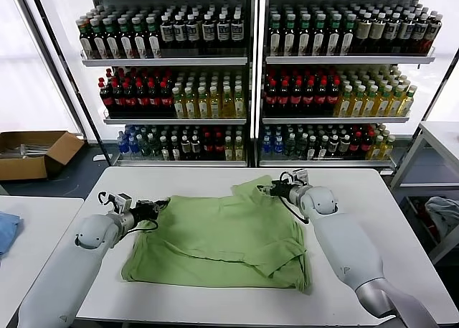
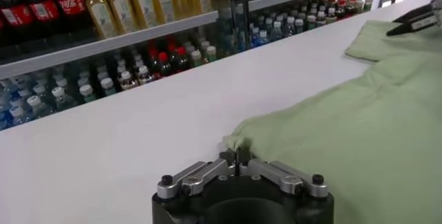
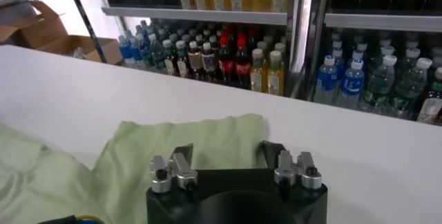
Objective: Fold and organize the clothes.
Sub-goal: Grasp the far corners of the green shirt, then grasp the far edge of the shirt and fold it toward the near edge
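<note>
The clothes are one light green shirt [image 1: 222,242] lying partly folded on the white table [image 1: 179,179]. My left gripper [image 1: 158,207] is at the shirt's left edge, and in the left wrist view it [image 2: 237,155] is shut on a pinch of that green fabric [image 2: 373,128]. My right gripper [image 1: 265,189] hovers at the shirt's far right corner. Its fingers [image 3: 183,156] stand wide open in the right wrist view, with the green corner [image 3: 193,135] lying flat below and nothing held between them.
Glass-fronted shelves of bottles [image 1: 244,91] stand behind the table. A cardboard box [image 1: 32,154] sits on the floor at the left. A blue cloth [image 1: 6,231] lies on a side table at left, a pale grey cloth [image 1: 445,213] at right.
</note>
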Controlling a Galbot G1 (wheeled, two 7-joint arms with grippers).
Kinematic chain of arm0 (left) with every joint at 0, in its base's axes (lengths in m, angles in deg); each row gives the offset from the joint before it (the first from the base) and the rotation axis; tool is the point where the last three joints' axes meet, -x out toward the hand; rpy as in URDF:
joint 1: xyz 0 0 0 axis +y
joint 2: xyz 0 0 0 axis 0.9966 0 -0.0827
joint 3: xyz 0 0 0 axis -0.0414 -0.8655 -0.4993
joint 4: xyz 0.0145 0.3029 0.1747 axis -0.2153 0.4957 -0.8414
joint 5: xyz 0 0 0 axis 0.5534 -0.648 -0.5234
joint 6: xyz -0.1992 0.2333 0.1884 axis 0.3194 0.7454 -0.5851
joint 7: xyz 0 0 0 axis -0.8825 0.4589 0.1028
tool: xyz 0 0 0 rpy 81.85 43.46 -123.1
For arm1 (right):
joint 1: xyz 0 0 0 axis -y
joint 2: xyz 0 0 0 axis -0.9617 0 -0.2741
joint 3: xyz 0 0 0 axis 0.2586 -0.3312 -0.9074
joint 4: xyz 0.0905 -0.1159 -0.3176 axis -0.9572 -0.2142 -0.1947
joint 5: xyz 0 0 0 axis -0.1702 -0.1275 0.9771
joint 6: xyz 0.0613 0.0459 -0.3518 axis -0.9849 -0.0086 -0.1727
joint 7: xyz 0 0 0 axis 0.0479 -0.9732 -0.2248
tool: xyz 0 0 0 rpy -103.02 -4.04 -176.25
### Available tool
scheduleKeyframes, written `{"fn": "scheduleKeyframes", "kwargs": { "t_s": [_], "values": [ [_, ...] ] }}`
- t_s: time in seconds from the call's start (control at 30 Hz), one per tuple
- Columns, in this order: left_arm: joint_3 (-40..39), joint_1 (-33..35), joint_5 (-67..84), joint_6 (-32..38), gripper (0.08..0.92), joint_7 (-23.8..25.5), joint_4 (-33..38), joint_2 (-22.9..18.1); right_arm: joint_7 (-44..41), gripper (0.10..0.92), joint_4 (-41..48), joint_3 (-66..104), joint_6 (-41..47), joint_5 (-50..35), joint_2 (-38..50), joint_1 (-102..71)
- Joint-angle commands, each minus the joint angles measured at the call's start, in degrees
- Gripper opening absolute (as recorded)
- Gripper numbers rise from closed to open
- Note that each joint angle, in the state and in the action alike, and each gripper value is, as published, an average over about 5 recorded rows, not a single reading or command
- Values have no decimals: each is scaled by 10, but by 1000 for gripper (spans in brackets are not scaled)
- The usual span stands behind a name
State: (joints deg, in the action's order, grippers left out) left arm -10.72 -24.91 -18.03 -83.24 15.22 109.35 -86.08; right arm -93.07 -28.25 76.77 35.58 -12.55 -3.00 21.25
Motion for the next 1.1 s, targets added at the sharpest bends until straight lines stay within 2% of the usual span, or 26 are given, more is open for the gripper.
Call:
{"fn": "scheduleKeyframes", "kwargs": {
  "t_s": [0.03,0.17,0.53,0.83,0.93,1.1],
  "values": [
    [2,2,0,-1,86,0,7,2,1,787,26,-4,-4,12,-14,9],
    [6,6,0,-2,86,1,13,3,1,709,30,-1,-4,11,-16,10],
    [11,10,0,-2,86,3,14,5,4,388,22,0,-3,6,-14,8],
    [16,12,6,-1,85,-11,32,7,14,136,-31,31,6,-72,-7,-8],
    [20,16,15,-2,85,-21,50,11,21,105,-69,41,10,-99,2,-19],
    [27,21,24,-10,85,-30,75,18,30,105,-136,58,15,-133,21,-49]
  ]
}}
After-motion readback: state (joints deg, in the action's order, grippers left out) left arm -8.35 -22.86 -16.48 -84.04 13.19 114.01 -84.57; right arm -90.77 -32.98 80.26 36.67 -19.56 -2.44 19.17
